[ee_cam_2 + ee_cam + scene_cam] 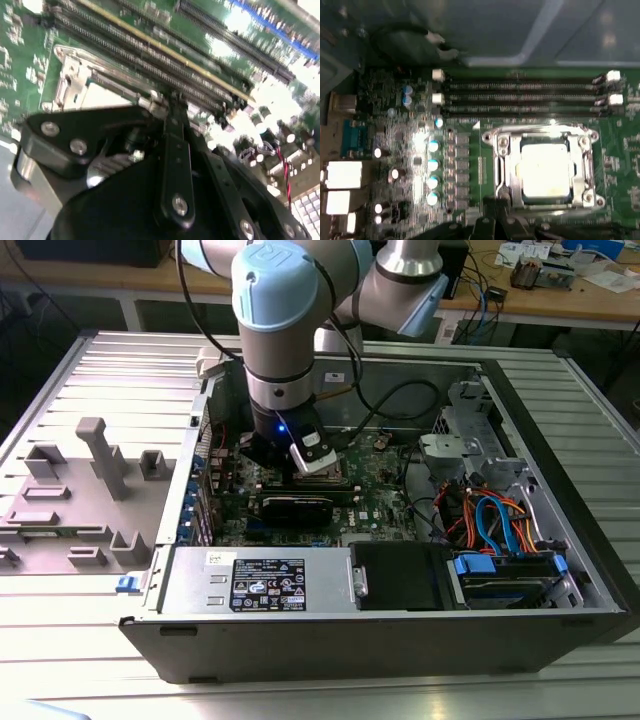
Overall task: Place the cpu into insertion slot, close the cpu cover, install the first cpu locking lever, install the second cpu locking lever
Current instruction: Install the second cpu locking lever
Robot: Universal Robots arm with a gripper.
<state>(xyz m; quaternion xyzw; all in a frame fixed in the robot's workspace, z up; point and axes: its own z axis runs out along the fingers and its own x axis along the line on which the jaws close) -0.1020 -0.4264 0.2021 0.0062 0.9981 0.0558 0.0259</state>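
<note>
The cpu (544,167) lies flat in the insertion slot (496,136) on the green motherboard (470,150), its pale metal top showing. The silvery cpu cover (581,167) is down around it as a frame. My gripper (494,226) looks shut, with its black tip at the socket's edge, near a corner of the frame. In the second wrist view the gripper (169,100) touches the rim beside the cover (75,85). In the exterior view the gripper (290,475) reaches down into the open computer case and hides the socket. How the locking levers stand I cannot tell.
Long black memory slots (520,95) run just past the socket. A boxed power supply (260,580) lines the case's front, and a drive bay with blue and orange cables (500,525) sits at the exterior view's right. A grey fixture (95,455) stands outside at the left.
</note>
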